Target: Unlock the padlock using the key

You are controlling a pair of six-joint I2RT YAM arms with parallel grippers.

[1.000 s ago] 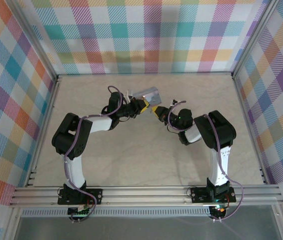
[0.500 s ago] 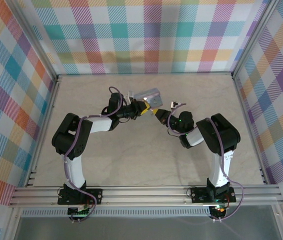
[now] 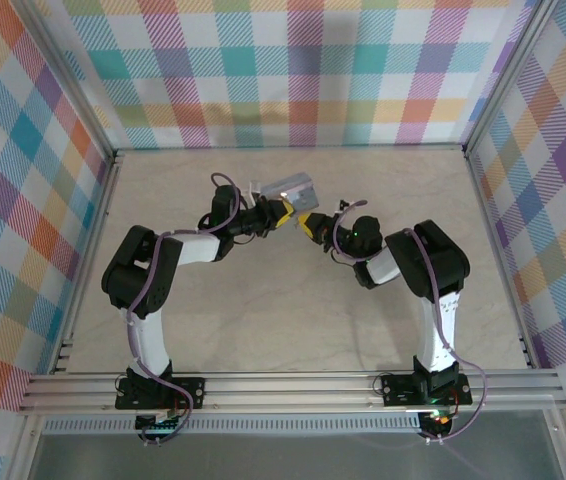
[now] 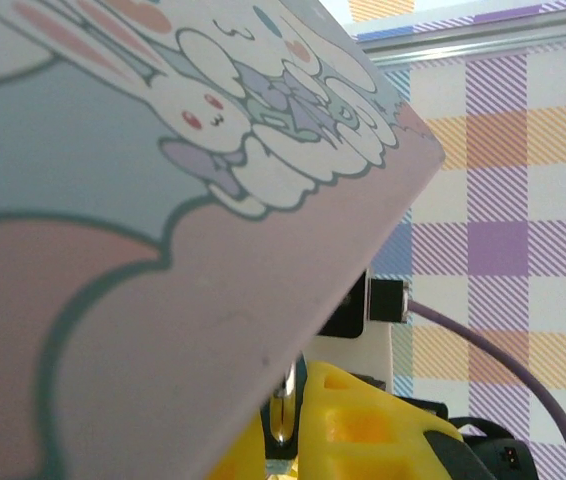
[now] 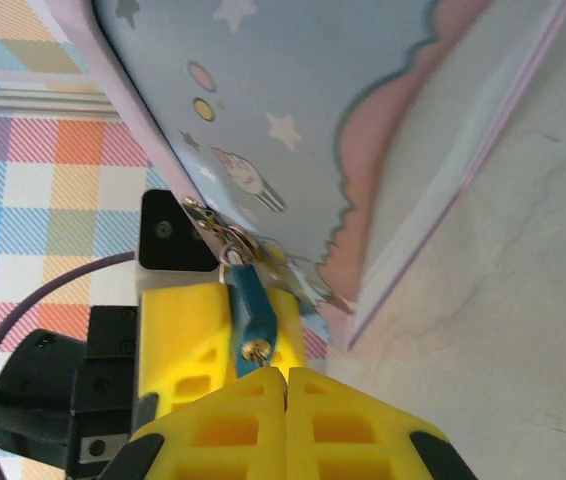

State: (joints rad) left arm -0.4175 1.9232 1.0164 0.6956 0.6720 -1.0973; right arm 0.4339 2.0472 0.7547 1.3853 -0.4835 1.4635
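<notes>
Top view: the left gripper (image 3: pixel 281 211) is clamped on the padlock of the pastel tin (image 3: pixel 295 187), holding it tilted above the bench (image 3: pixel 263 320); the right gripper (image 3: pixel 307 224) sits just beside it, tips nearly meeting.

Left wrist view: the tin's bunny-printed face (image 4: pixel 143 250) looms close.

Right wrist view: the blue padlock (image 5: pixel 250 312) sits on the tin's clasp; the right gripper's yellow fingers are pressed together just beneath its lower end; the key cannot be made out.

Right hand (image 3: pixel 307 222) back nearer tin (image 3: pixel 293 187).
</notes>
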